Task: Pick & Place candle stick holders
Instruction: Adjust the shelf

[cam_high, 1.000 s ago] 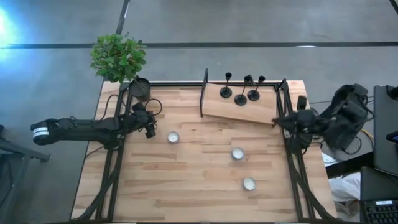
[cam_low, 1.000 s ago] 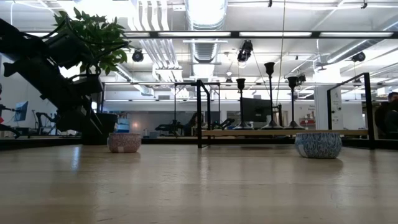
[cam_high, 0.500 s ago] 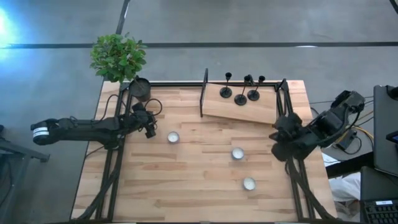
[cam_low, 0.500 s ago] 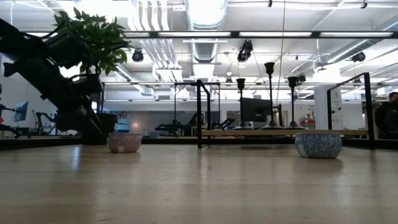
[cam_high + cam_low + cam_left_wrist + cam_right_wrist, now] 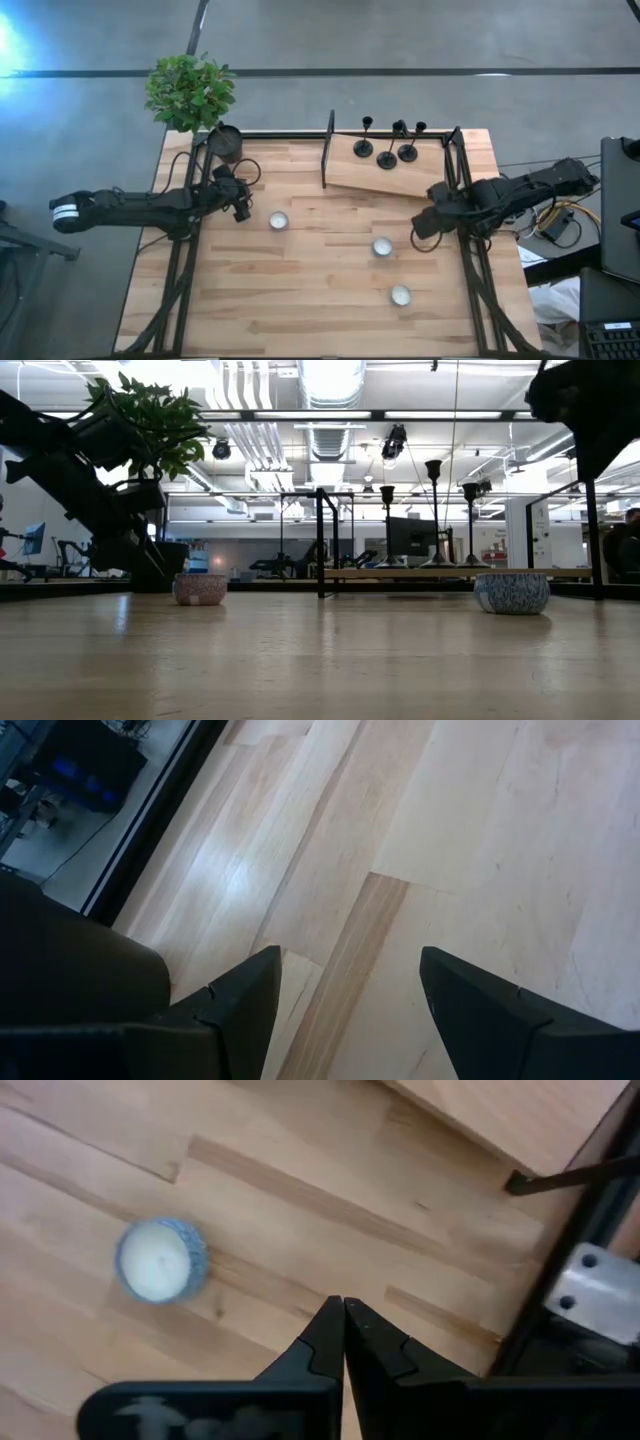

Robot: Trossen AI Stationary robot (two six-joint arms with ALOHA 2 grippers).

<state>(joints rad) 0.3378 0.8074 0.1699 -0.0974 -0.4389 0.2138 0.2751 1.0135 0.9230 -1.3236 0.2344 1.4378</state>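
Three black candle stick holders [image 5: 387, 152] stand on their round bases on a raised wooden board [image 5: 385, 178] at the table's far right. In the low view the candle stick holders [image 5: 433, 510] rise above the board [image 5: 400, 573]. My right gripper [image 5: 420, 226] hangs shut over the table just nearer than the board, pointing steeply down; the right wrist view shows its fingers [image 5: 343, 1325] closed on nothing. My left gripper [image 5: 241, 209] waits open at the table's far left, over bare wood [image 5: 350, 982].
Three small white candles in cups sit on the table [image 5: 278, 220], [image 5: 381, 246], [image 5: 400, 295]; the middle one [image 5: 160, 1261] is closest to my right gripper. A potted plant [image 5: 190, 92] stands at the far left corner. A black frame [image 5: 468, 250] runs along the table's sides.
My right gripper has swung in from the table's right edge toward the near side and the middle, sinking and tipping from near level to steeply down while rolling. It stays shut. In the low view its arm has come into the picture at the top right.
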